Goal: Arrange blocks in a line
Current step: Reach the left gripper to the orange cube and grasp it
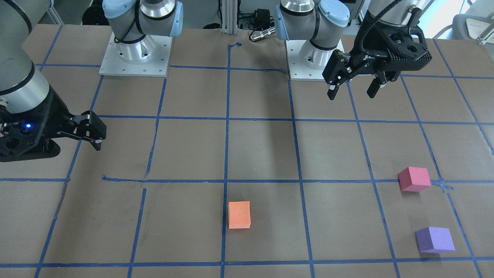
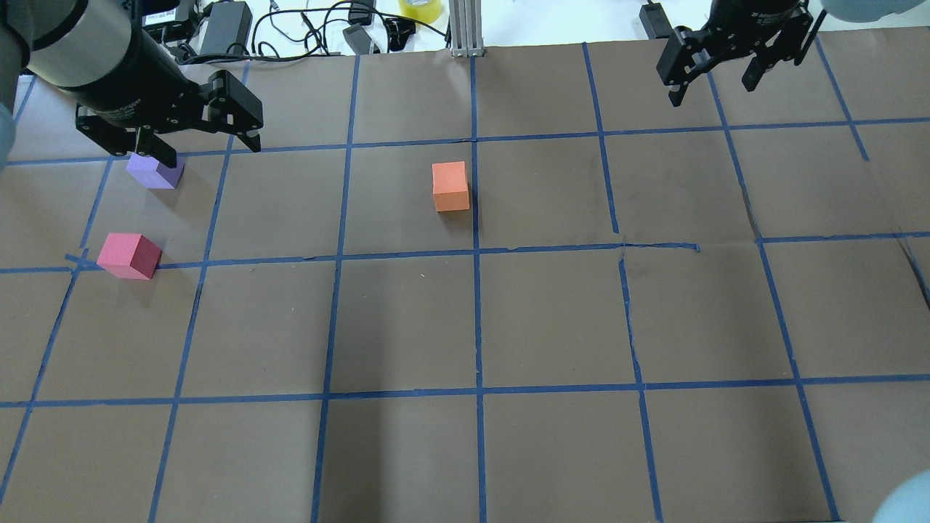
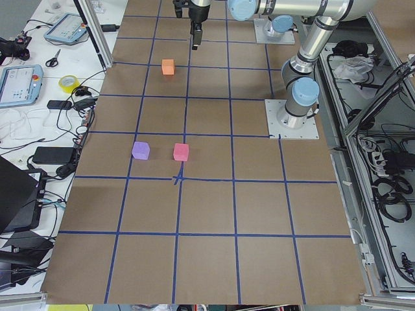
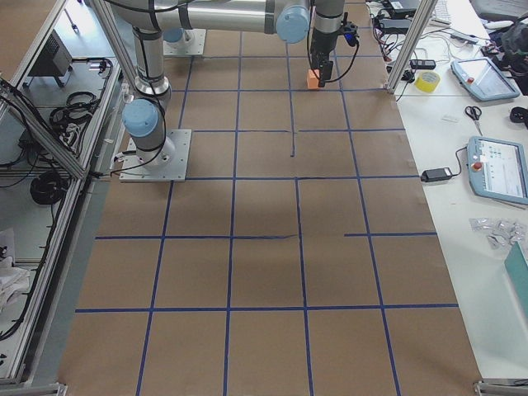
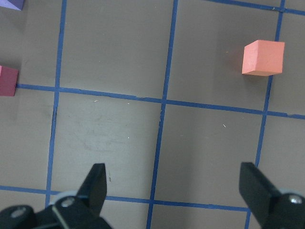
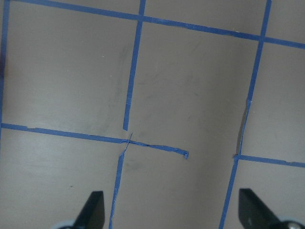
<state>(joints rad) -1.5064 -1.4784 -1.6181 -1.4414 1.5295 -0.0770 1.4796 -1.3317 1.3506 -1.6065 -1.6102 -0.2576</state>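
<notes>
Blocks: three small cubes, matte and foam-like by the look of them.

- Orange block: flat on the table, just beside the centre tape line, in the row away from my bases.
- Pinkish red block: on my left side, sitting on a tape line near a crossing, well apart from the orange one.
- Purple block: near the pinkish red one, farther out from my base, apart from it.

Handling, as I judge it: very light, a little soft under pressure and not fragile. The dull faces should grip and not slide. Best hold is across two opposite flat sides at mid-height, jaws squared to the faces, with gentle closing force so the foam does not deform or tip.

- Left gripper: fingers spread wide, nothing between them, hanging above the table and touching nothing. The orange block is nearer to it than the purple and pinkish red.
- Right gripper: fingers likewise wide apart and empty, above bare grid, with no block near it.
</notes>
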